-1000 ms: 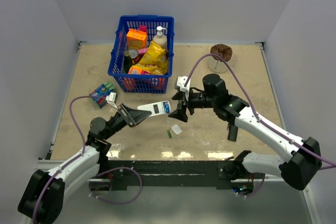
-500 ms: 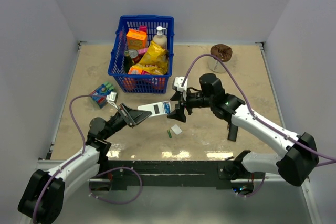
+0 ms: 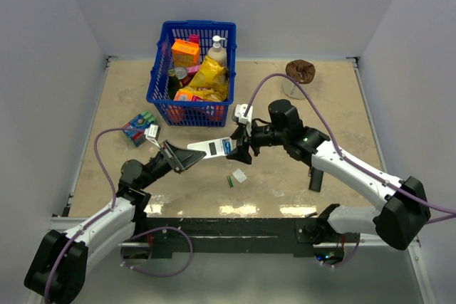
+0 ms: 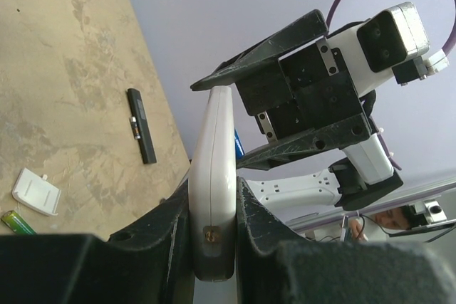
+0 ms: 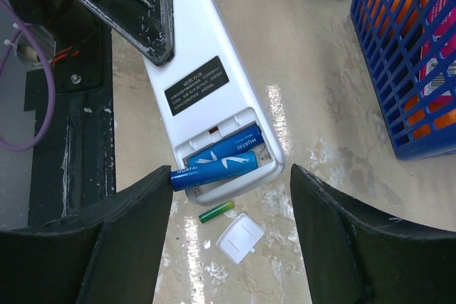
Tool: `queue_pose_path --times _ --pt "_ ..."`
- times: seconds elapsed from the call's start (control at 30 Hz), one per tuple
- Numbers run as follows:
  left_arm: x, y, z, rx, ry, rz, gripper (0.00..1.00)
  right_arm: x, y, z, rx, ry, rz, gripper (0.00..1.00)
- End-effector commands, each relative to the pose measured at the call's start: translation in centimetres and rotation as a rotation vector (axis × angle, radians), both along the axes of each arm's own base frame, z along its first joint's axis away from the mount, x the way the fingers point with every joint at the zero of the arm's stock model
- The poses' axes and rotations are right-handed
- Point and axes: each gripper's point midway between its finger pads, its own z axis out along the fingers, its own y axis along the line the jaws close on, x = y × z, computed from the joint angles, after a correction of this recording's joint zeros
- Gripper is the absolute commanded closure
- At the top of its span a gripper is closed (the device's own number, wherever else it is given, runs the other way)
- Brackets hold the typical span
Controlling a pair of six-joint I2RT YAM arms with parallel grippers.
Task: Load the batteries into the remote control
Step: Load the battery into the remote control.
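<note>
while the left end effector (image 3: 181, 158) is clamped on one end of the remote control (image 3: 212, 147), holding it off the bench (image 3: 121, 90) with its other end pointing toward the right arm, the right end effector (image 3: 240, 143) sits at that free end with its fingers (image 5: 128, 247) spread wide. in the right wrist view the two fingers stand either side of the remote's open battery bay, and neither presses the casing. two blue batteries (image 5: 226, 150) lie side by side in the bay. the inner one looks seated. the outer battery (image 5: 214, 164) lies a little askew, one tip poking past the bay's edge toward one finger; whether it touches that finger i cannot tell. a dark label patch (image 5: 197, 84) sits on the same face, between the bay and the left end effector's fingertip (image 5: 135, 5). the left wrist view shows the remote edge-on, pinched between the two pads (image 4: 167, 222), with the right end effector's spread fingers on either side of its far tip. on the bench below the remote lie a green battery (image 3: 230, 181) and, just beside it, a small white cover piece (image 3: 240, 175). a slim black remote (image 3: 315, 176) lies farther right, near the right forearm. a blue basket (image 3: 158, 69) of groceries stands at the back, and a small pack (image 3: 139, 127) rests near its left corner.
</note>
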Motion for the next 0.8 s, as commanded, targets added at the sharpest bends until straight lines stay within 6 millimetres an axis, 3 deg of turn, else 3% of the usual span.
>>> queue_pose_path --times 0.0,0.43,0.77 --pt "-0.5 -0.1 3.6 -0.058 -0.108 -0.023 1.0 0.1 0.6 1.8 0.053 -0.025 0.024 0.33" --pt "-1.2 -0.2 4.1 -0.072 -0.133 -0.05 1.0 0.2 0.7 2.0 0.064 0.046 0.034 0.46" --pt "-1.7 -0.2 4.8 -0.081 -0.166 -0.067 1.0 -0.4 1.9 0.4 0.015 0.205 0.1 0.69"
